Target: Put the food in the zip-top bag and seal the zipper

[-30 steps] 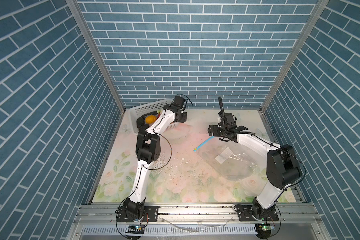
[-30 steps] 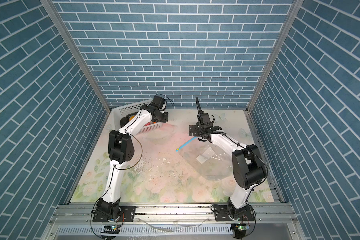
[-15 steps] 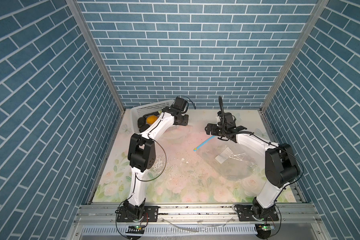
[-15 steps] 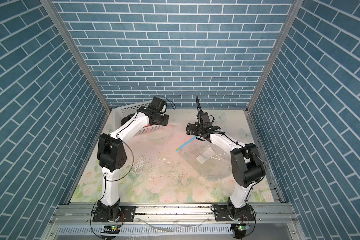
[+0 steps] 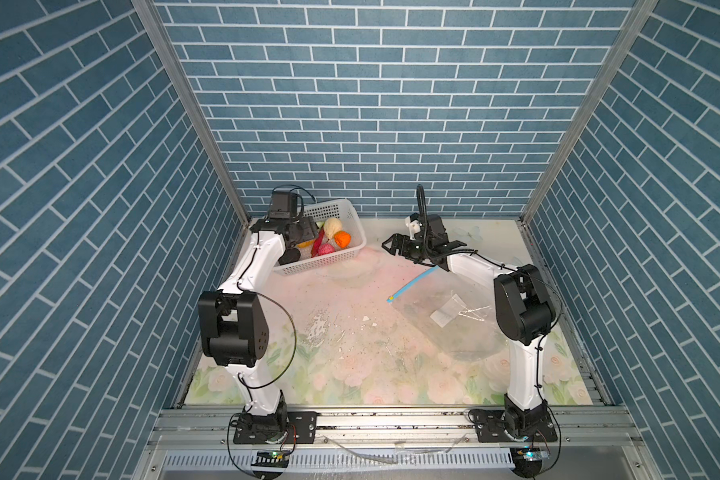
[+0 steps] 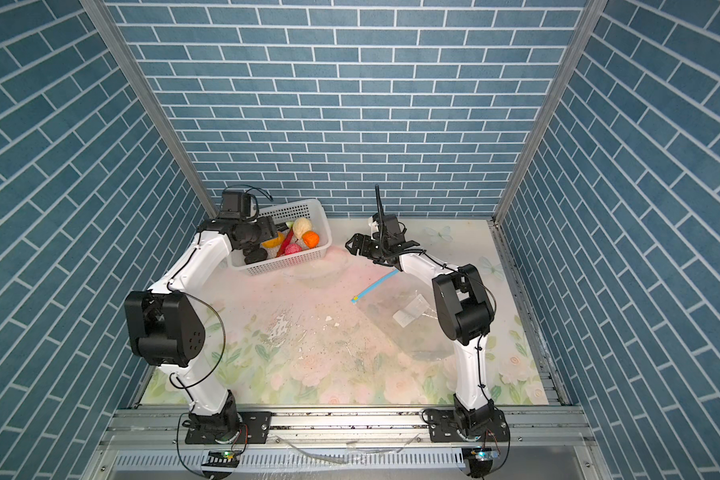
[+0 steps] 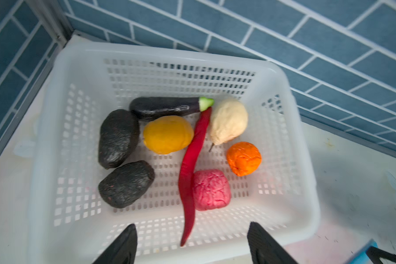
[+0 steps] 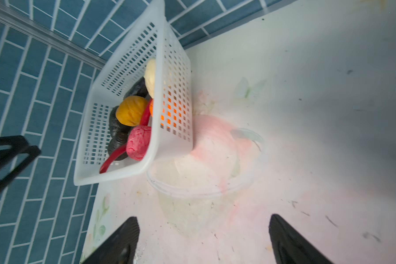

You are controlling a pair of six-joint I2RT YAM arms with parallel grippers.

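The food lies in a white perforated basket [image 7: 169, 52]: a yellow-orange lump [image 7: 168, 134], a cream-white lump [image 7: 229, 120], an orange lump [image 7: 244, 158], a pink lump [image 7: 211, 189], a thin red chili [image 7: 192, 164] and black pieces [image 7: 118, 138]. My left gripper [image 7: 192, 236] hangs open above the basket's near wall, over the chili's tip, with nothing between its fingers. The zip-top bag [image 5: 454, 328] [image 6: 412, 332] lies flat at the right in both top views, its blue zipper [image 5: 412, 282] ending in a yellow slider. My right gripper [image 5: 391, 246] [image 8: 202, 228] is open and empty, between the basket and the bag.
A clear plastic bowl [image 8: 204, 192] [image 5: 350, 274] sits on the floral mat against the basket's side. Small crumbs and scraps [image 5: 321, 328] litter the mat's middle. The basket [image 5: 329, 257] stands at the back left, close to the brick wall.
My left gripper has opened, and its arm's elbow has swung left and nearer, uncovering the basket. The right gripper has shifted a little towards the basket.
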